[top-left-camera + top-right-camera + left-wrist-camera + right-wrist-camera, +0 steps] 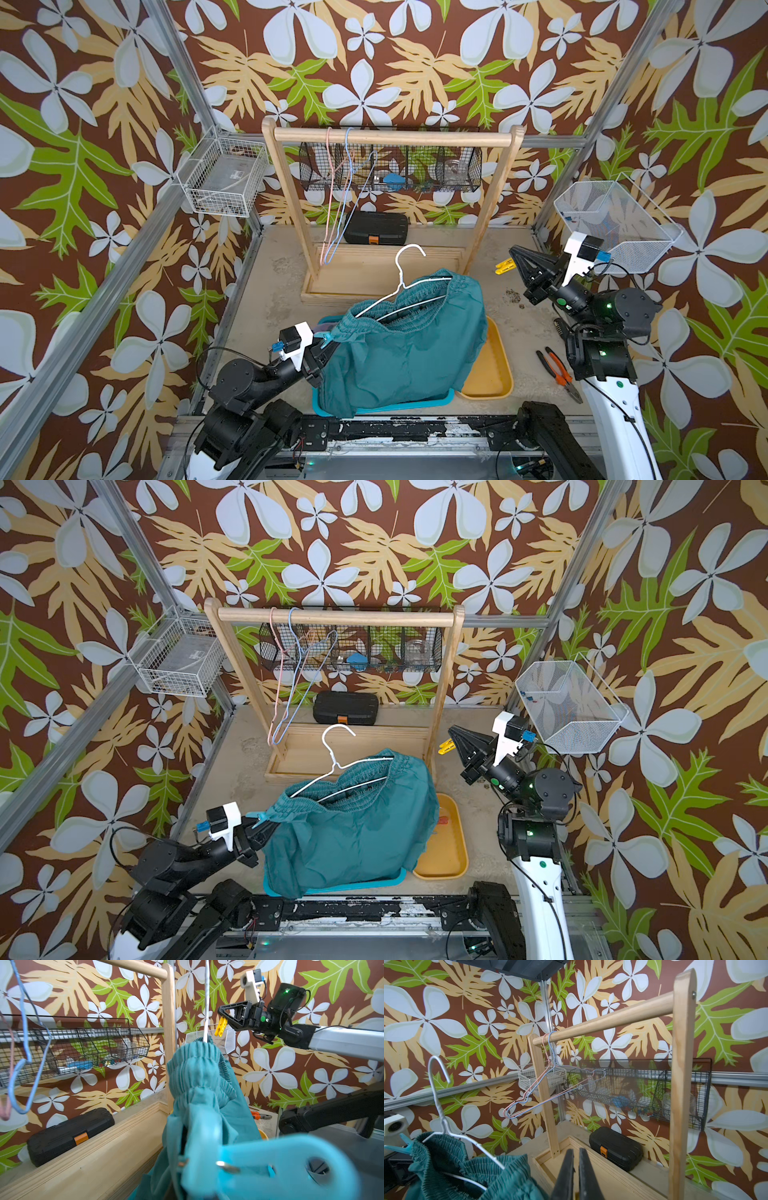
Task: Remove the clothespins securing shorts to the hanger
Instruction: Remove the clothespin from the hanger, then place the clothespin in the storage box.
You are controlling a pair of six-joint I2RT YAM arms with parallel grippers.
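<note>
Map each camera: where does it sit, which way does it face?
Top views: overhead at the front, looking down and back at table and rack; left arm, right arm show, left gripper on teal pin, right gripper holding yellow pin.
Left wrist: on left arm, looking past the teal pin and shorts toward the right arm, which shows.
Right wrist: on right arm, looking past its own shut fingers at rack and hanger.
Shared: both wrist views show shorts, hanger, rack, case.

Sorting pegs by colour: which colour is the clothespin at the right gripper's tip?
Yellow clothespin; clearest in left wrist view.
</note>
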